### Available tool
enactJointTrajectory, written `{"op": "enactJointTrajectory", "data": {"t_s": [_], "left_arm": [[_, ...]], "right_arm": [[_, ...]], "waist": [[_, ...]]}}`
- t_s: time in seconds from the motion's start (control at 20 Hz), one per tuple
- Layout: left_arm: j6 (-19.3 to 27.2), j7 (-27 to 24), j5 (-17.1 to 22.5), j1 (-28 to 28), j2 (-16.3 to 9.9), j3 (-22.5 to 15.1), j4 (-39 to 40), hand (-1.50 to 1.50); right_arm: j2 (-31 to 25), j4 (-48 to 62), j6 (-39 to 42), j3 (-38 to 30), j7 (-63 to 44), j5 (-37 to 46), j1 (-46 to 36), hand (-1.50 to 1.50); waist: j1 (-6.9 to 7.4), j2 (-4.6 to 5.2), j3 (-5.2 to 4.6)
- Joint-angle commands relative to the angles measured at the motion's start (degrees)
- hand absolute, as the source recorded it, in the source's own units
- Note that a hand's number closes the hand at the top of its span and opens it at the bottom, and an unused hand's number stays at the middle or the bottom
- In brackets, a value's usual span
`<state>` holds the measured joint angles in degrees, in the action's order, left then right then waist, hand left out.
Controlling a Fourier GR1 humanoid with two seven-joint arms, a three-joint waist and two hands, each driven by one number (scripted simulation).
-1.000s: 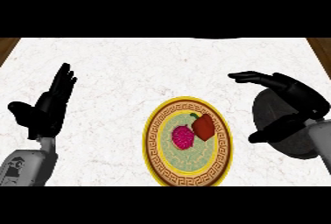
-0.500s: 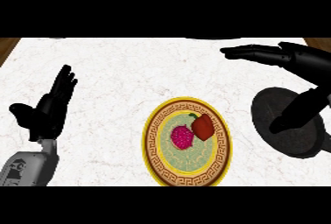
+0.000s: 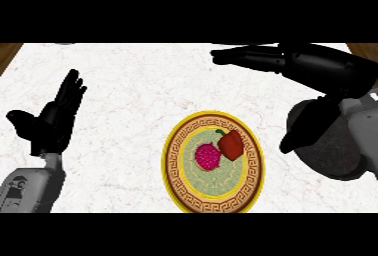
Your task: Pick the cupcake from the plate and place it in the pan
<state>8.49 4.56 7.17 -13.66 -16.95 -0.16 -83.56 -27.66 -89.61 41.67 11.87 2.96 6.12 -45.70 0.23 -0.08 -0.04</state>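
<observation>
A gold-rimmed plate (image 3: 176, 170) lies on the marble counter just right of the middle. On it sit a magenta cupcake (image 3: 208, 156) and, touching its right side, a red pepper-like item (image 3: 232, 145). A dark round pan (image 3: 338, 159) lies to the right of the plate, partly covered by my right hand. My right hand (image 3: 317, 65) is raised at the upper right, open, fingers stretched leftward and thumb (image 3: 299, 132) hanging down over the pan's left edge. It holds nothing. My left hand (image 3: 53, 120) rests open at the left, fingers up.
Brown wood shows at the counter's far corners (image 3: 9, 50). White marble counter top (image 3: 133, 90) spreads between the left hand and the plate.
My right hand has lifted and swung further left, still covering part of the pan. The plate, its contents and the left hand have stayed put.
</observation>
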Motion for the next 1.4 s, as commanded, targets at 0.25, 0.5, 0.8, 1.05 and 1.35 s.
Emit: {"op": "enactJointTrajectory", "data": {"t_s": [0.25, 0.5, 0.8, 1.05, 1.35], "left_arm": [[-0.26, 1.86, -1.01, 0.56, 1.14, 1.17, -2.71, 0.00], [1.32, 1.48, -3.59, -0.33, 3.41, -0.02, -1.83, 0.00], [-0.52, 1.06, -3.74, 0.08, 2.96, 1.62, -1.50, 0.00], [-2.22, -3.44, -3.06, 0.01, 4.57, 2.19, 3.14, 0.00], [-1.90, 0.56, -4.51, -1.05, 4.28, 3.02, 0.86, 0.00]], "right_arm": [[7.93, -6.58, 4.81, 2.70, -9.04, -0.75, 1.86, -1.50], [7.12, -9.58, 5.33, 3.40, -10.37, 4.52, 8.54, -1.50], [11.66, -9.86, 4.14, 3.52, -15.41, 10.06, 7.46, -1.50], [12.22, -0.01, 0.07, 9.98, -5.39, 21.49, 8.93, -1.50], [13.68, -0.01, 3.96, 9.25, -2.90, 23.08, 10.65, -1.50]], "waist": [[-0.07, -0.03, 0.02], [-0.23, 0.02, 0.04], [-0.14, 0.01, 0.03], [0.18, 0.25, 0.03], [-0.07, 0.09, 0.04]]}}
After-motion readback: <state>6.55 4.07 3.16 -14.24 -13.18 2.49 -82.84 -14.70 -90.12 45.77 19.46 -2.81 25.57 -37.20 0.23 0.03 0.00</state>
